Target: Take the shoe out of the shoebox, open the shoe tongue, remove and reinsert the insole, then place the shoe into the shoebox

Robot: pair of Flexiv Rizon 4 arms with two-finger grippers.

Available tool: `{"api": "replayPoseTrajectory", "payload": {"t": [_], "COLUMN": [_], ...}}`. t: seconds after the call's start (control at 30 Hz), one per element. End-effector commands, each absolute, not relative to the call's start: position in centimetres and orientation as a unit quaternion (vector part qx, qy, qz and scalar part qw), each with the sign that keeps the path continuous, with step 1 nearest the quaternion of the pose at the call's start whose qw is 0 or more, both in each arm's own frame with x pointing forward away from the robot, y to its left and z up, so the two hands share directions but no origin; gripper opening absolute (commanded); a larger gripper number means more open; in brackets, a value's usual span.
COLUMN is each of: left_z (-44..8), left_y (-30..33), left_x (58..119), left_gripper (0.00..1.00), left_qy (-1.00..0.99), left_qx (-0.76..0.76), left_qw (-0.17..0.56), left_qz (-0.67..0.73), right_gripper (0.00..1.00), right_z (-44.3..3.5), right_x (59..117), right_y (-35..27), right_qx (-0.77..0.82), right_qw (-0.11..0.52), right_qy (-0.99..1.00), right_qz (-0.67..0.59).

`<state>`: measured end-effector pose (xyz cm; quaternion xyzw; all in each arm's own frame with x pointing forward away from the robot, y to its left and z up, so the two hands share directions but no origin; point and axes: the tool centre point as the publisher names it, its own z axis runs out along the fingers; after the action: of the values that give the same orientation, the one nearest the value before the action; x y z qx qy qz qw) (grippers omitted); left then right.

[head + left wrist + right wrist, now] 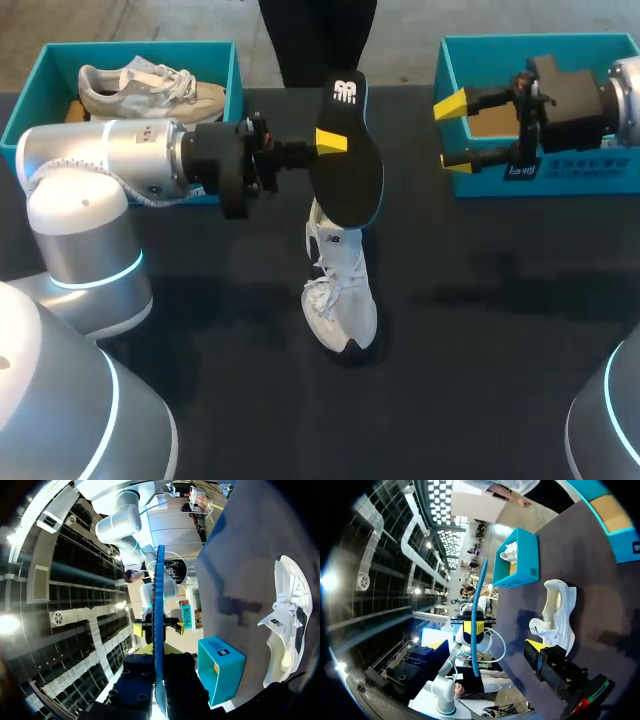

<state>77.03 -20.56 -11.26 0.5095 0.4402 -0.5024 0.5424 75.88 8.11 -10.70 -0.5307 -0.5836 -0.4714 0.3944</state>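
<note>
With the left gripper (335,142) clamped on the flat black foam insole (352,160) above the white lace-up sneaker (340,290) on the dark table (500,300), and the right gripper (455,133) well apart, its 2 fingers spread and empty, reinsertion could shove the unsteadied sneaker or buckle the insole.

Wide bare table (500,340) right of the white shoe (340,295), running across to the right shoebox (580,178) and down to the near edge; a narrower bare strip left of the shoe, beneath the left arm (100,160). Straight-down way to the shoe's far end barred by the black insole (352,160), held in the air over it by the left gripper (332,140). Front of the left shoebox (140,48) screened by that arm, its inside largely filled by a second shoe (150,88); near left corner of the right shoebox crowded by the right gripper (450,132), fingers spread.
</note>
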Motion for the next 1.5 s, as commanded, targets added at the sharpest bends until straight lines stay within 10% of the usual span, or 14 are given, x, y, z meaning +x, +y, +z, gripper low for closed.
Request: {"api": "replayPoseTrajectory", "payload": {"t": [0.03,0.27,1.07,1.5], "left_z": [-11.3,-11.3,-10.9,-10.4], "left_y": [-20.6,-20.6,-19.4,-19.5], "left_x": [77.0,77.0,76.3,76.2], "left_gripper": [0.00,0.00,0.00,0.00], "left_qy": [0.440,0.440,0.649,0.653], "left_qx": [0.510,0.510,0.166,0.114], "left_qw": [0.543,0.543,0.163,0.126], "left_qz": [-0.502,-0.502,-0.724,-0.738], "right_gripper": [1.00,1.00,1.00,1.00], "right_z": [-10.7,-10.7,-10.7,-10.7], "right_x": [75.9,75.9,75.9,75.9], "right_y": [8.1,8.1,8.1,8.1], "right_qx": [-0.531,-0.531,-0.531,-0.531], "right_qw": [0.394,0.394,0.394,0.394], "right_qy": [-0.584,-0.584,-0.584,-0.584], "right_qz": [-0.471,-0.471,-0.471,-0.471]}}
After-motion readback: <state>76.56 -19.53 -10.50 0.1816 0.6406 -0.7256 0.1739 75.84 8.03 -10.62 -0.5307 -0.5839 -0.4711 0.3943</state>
